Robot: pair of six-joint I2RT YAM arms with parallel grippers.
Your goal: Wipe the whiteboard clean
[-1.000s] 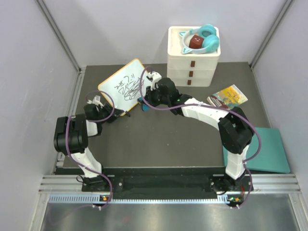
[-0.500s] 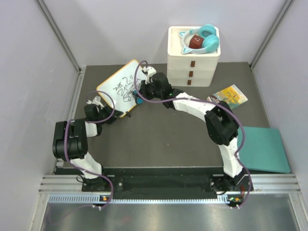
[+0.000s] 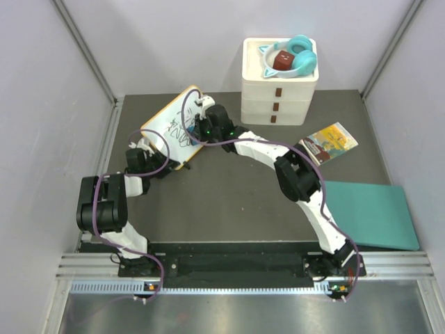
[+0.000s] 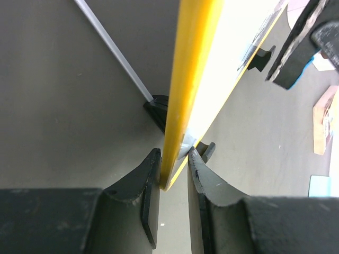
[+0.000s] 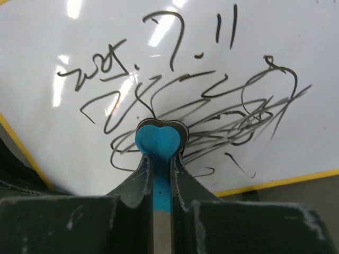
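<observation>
Right wrist alone: blue eraser point(image 5: 158, 143) against scribbled whiteboard point(image 5: 275, 47).

I read no real words: the whiteboard point(image 5: 275, 58) before my right gripper point(image 5: 160, 151) bears black scribbles point(image 5: 231, 119) and, above them, a handwritten date ending in 7. 11.

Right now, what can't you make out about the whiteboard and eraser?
1. Right wrist view: the right fingers hide most of the blue eraser; whether its tip touches the whiteboard is unclear.
2. Left wrist view: whiteboard seen edge-on, scribbles hidden, top cut off by the frame.
3. Top view: the right arm covers part of the scribbles.
</observation>
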